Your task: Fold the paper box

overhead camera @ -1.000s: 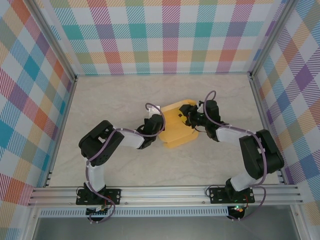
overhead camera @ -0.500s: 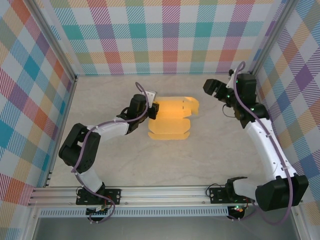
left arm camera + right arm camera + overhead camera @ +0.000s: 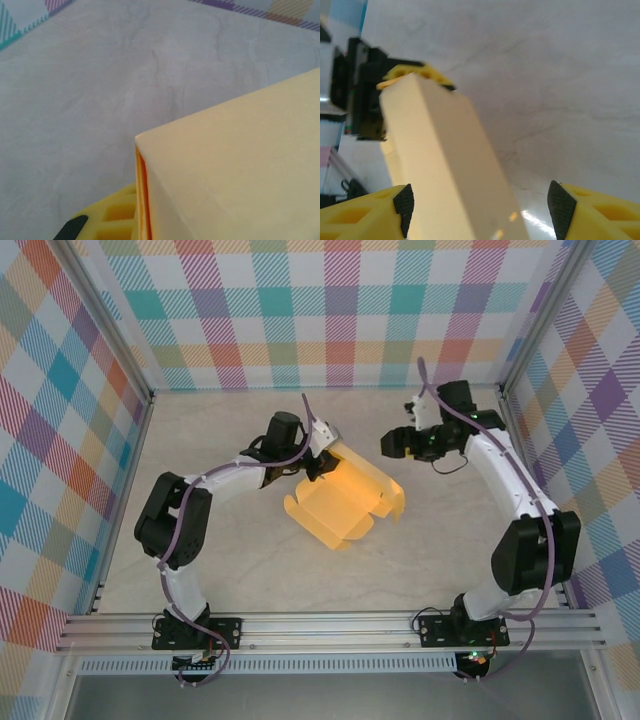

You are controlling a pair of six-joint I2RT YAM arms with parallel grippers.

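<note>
The paper box is a yellow-orange card piece, partly folded, tilted up off the table in the middle. My left gripper is shut on its upper left corner. In the left wrist view the pale card rises right in front of the camera, with one yellow finger beside its edge. My right gripper hovers open just off the box's far right corner. Seen from the right wrist, the box runs between the two spread black pads, touching neither as far as I can tell.
The pale marbled table is walled by checked panels on three sides, with a metal rail along the near edge. In the right wrist view the left gripper grips the box's far end.
The left gripper has lifted and turned the box, so it now stands tilted instead of lying flat. The right gripper came in from the back right corner toward the box, jaws open.
</note>
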